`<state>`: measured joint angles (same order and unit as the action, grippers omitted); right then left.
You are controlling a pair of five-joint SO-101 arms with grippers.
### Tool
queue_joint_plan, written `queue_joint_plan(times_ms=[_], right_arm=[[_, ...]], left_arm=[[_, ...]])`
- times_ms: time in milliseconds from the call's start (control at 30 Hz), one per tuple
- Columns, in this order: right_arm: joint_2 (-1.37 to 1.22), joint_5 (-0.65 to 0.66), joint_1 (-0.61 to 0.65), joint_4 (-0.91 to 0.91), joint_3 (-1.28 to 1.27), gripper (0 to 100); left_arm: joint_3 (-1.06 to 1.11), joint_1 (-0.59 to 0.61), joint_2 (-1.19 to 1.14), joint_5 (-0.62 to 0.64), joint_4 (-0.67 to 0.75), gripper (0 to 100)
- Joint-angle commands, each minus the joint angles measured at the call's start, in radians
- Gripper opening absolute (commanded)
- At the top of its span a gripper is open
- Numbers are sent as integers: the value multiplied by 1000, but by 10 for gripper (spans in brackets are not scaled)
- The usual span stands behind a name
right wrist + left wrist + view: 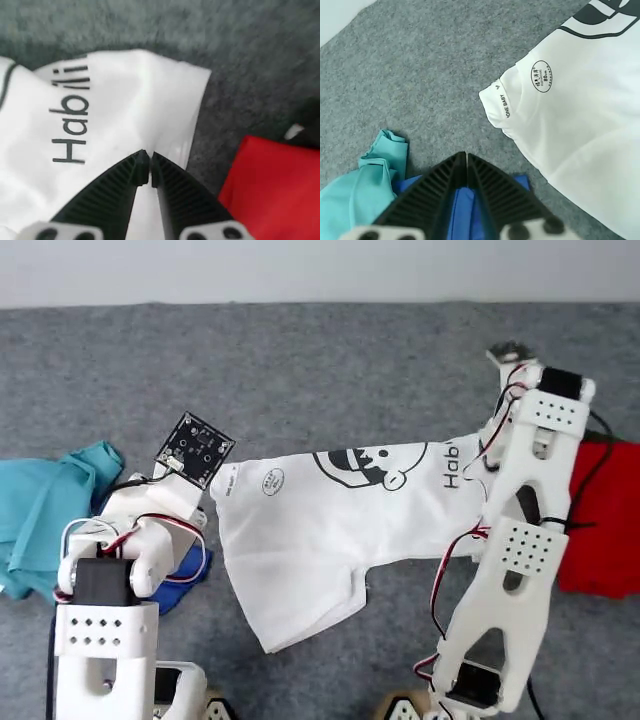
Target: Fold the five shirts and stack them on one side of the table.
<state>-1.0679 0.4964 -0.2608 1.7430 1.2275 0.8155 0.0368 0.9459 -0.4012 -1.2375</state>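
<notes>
Jaws of the right gripper [146,167] pinch the white shirt [300,550]; the left gripper [466,157], closed on nothing, half hides a blue shirt [462,205] beneath.

You find three printed marks, all on the white shirt [300,550]. Black lettering [70,117] runs across its front, beside a black-outlined cartoon figure [372,466]. A round size stamp [541,76] sits just below the neck. A small lettered tag [505,102] stands at the collar edge.
</notes>
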Motion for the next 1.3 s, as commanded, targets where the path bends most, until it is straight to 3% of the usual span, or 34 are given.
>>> queue_joint_plan(times_ms=[0, 167, 333, 500, 800, 967, 1267], right_arm=[[59, 38, 25, 15, 95, 9], [-7, 46, 38, 27, 97, 14], [7, 44, 33, 51, 97, 143], [50, 44, 33, 31, 92, 161], [-81, 44, 24, -38, 97, 157], [-79, 49, 28, -7, 133, 22], [-31, 114, 28, 2, 261, 18]], left_arm=[[-41, -5, 18, -11, -5, 13], [-41, -5, 18, -11, -6, 13], [-42, -5, 18, -11, -29, 13], [-42, -5, 18, -11, -29, 13], [-42, -5, 18, -11, -31, 13], [-42, -5, 18, -11, -31, 13], [-42, -5, 18, -11, -29, 13]])
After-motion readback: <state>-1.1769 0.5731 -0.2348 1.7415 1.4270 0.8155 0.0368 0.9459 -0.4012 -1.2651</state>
